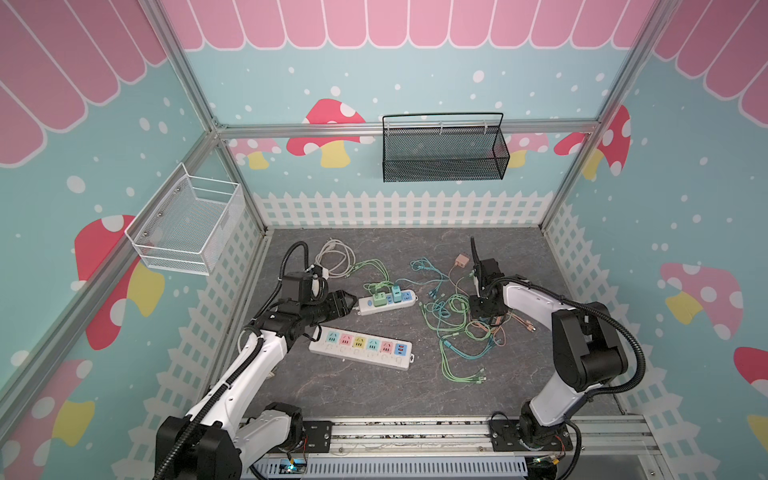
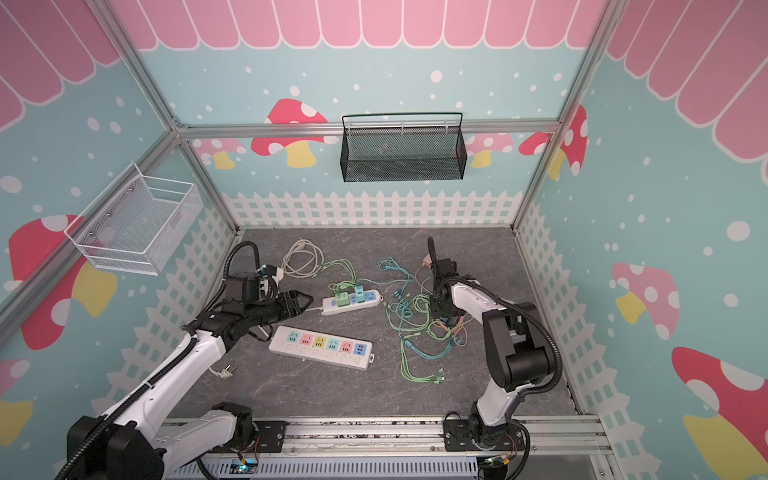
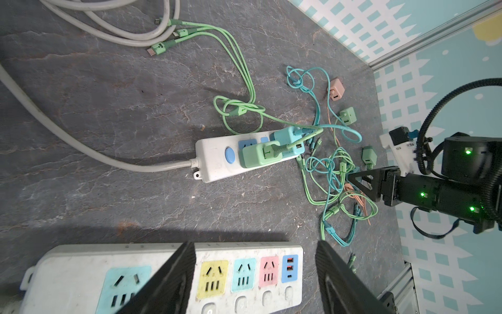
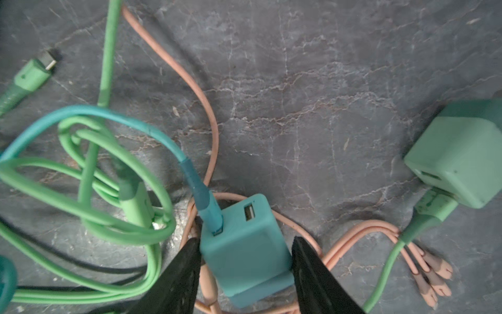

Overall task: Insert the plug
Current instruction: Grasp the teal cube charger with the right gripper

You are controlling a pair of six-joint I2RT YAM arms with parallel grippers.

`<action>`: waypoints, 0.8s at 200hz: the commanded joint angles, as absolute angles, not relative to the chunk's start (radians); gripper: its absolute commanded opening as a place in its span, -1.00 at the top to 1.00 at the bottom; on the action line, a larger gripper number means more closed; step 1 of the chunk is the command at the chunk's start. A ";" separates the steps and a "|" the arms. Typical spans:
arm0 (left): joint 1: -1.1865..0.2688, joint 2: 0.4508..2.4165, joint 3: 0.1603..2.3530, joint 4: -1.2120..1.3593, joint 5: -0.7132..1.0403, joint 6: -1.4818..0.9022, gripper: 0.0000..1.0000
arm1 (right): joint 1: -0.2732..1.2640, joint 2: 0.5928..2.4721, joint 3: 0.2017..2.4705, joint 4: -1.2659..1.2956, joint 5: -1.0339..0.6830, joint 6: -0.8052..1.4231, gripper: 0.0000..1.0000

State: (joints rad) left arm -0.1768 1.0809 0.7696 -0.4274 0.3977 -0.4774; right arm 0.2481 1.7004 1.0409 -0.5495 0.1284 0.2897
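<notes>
Teal charger (image 4: 244,252), between the closing right fingers (image 4: 173,277), points USB-face outward; left fingers (image 3: 168,280) spread.

teal walls (image 1: 415,83) printed with red mushrooms (image 1: 328,124), white dots, pink scallops on top and a white picket fence (image 1: 395,210) below. aluminium frame bars (image 1: 291,130) run along the corners. a black mesh basket (image 1: 444,151) hangs on the back wall, a white wire basket (image 1: 191,224) on the left one. the table (image 1: 374,399) is dark grey, marbled.
</notes>
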 commanded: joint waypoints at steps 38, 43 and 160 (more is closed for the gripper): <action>-0.170 1.050 0.790 -0.448 0.417 -0.452 -0.40 | 0.242 1.748 1.061 -0.515 0.138 0.250 -0.08; -0.169 1.049 0.790 -0.448 0.419 -0.453 -0.40 | 0.242 1.751 1.062 -0.513 0.144 0.249 -0.08; -0.169 1.029 0.796 -0.454 0.435 -0.459 -0.39 | 0.241 1.636 1.132 -0.564 0.159 0.235 0.28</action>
State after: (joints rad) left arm -0.1768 1.0412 0.7696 -0.4370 0.4156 -0.4675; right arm 0.2478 1.7123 1.0718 -0.5301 0.1425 0.2478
